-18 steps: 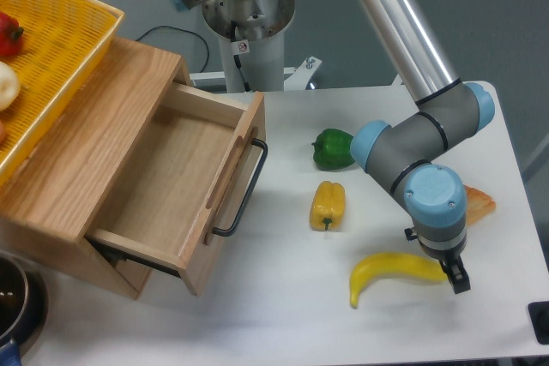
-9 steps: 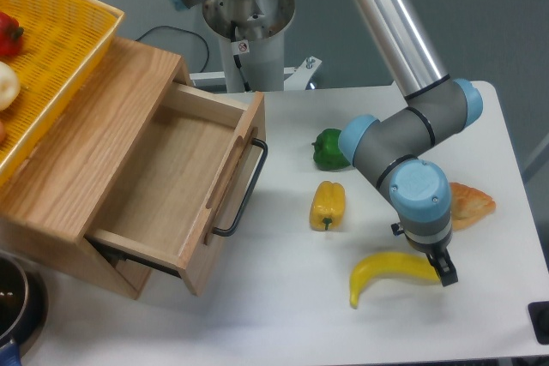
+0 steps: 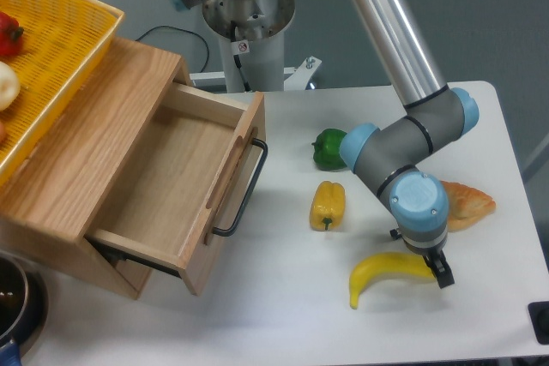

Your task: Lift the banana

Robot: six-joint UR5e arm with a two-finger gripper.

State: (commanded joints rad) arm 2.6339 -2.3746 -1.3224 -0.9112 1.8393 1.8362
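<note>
Camera view, fixed, looking down on the desk (image 3: 283, 315)

Banana (image 3: 382, 273): bright yellow, curved, lying flat on the white desk at front right; tapered left tip points toward the front edge, right end reaches under the claw.
Claw (image 3: 437, 270): hangs from the blue-capped wrist straight over the banana's right end; one dark finger (image 3: 443, 275) shows just past that end, touching or nearly touching it. Whether it is spread or clamped on the fruit cannot be told from this angle.
Arm (image 3: 403, 147): grey and silver links with blue joint caps, slanting down from the top of the frame to the wrist.
Yellow bell pepper (image 3: 328, 205): short and blocky, lying behind the banana and left of the wrist, apart from both.
Green bell pepper (image 3: 328, 148): behind the yellow one, partly covered by the arm's elbow.
Orange food piece (image 3: 467, 205): flat, wedge-like, right of the wrist, partly hidden by it.
Wooden drawer box (image 3: 94, 152): at left, drawer (image 3: 171, 186) pulled open, dark handle (image 3: 244, 195) facing the peppers.
Yellow basket (image 3: 51, 57): resting on top of the box at far left, a red item (image 3: 9, 33) and a pale item (image 3: 5, 85) visible inside.
</note>
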